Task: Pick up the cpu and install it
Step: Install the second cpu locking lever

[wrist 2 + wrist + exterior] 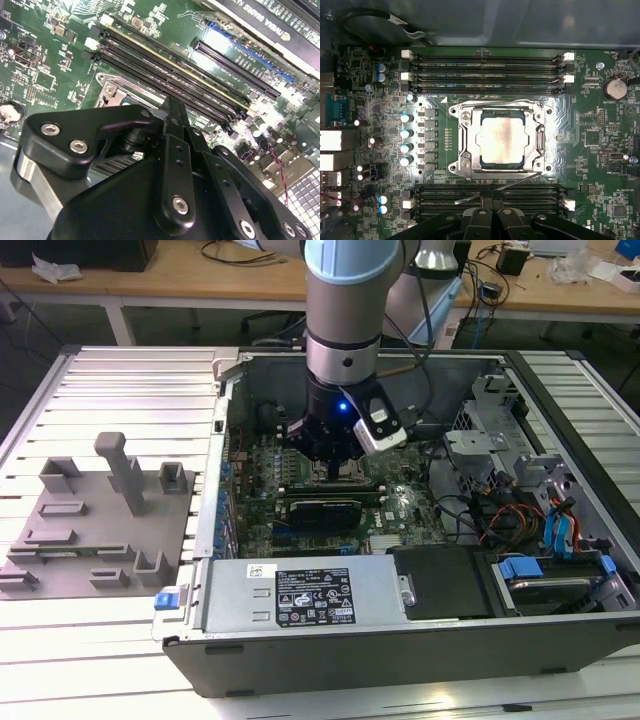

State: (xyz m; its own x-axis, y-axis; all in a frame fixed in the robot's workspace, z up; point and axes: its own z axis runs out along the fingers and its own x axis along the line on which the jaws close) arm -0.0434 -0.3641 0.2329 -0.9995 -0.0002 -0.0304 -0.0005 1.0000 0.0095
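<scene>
We hang our gripper [335, 462] low over the motherboard [365, 95], the cpu [501, 136] lying flat in its socket [465, 117] just ahead of the fingers [492, 220], which look closed together with nothing held.

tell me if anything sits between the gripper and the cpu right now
The socket's thin metal lever does. In the first wrist view the cpu lies flat in the open socket frame with its metal top uncovered, and the gripper sits apart from it over the memory slots.
</scene>
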